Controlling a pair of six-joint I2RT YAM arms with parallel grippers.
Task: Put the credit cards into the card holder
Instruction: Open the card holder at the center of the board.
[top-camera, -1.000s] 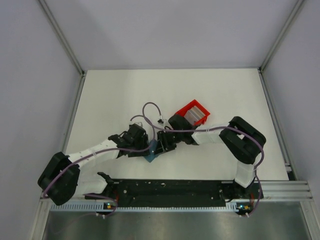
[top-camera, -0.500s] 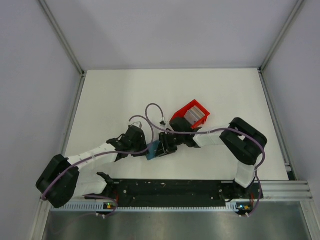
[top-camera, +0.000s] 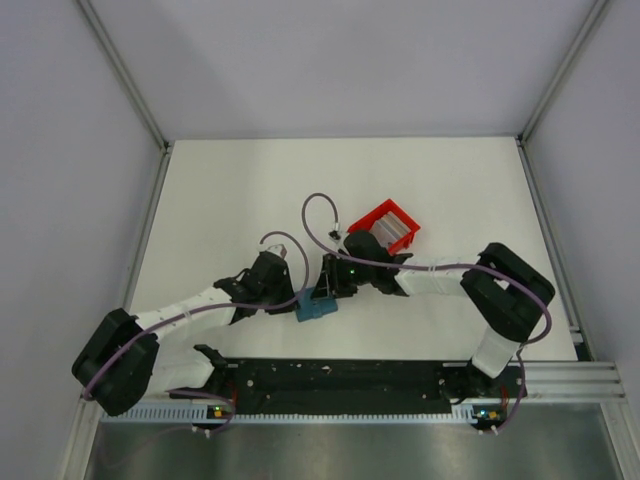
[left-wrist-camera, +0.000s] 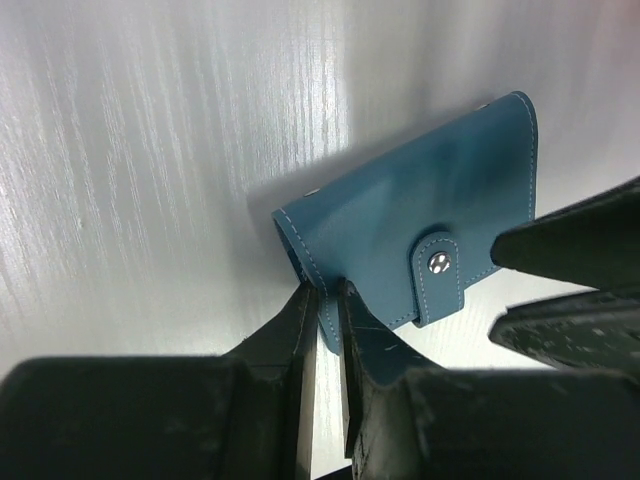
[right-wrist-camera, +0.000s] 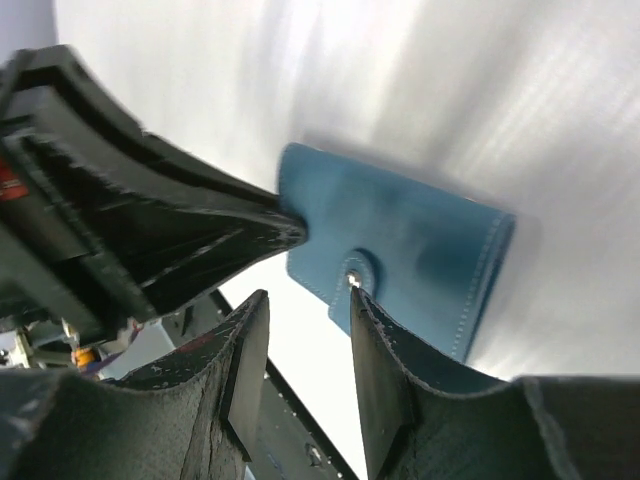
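Note:
The teal card holder lies snapped shut on the table between my two grippers, its tab and snap facing up. My left gripper is shut on the card holder, pinching its near stitched edge between narrow jaws. From the other side my right gripper stands open just off the card holder, one fingertip beside the tab and nothing between the fingers. In the top view the left gripper and right gripper meet over it. Grey-silver credit cards stand in the red tray.
The red open-topped tray sits behind the right wrist, towards the table's middle. A black rail runs along the near edge between the arm bases. Cables loop above both wrists.
The left jaws have closed onto the card holder's edge. The card holder has gone from tilted up to lying flatter. The right gripper shifted slightly towards the table's far side and its elbow swung right.

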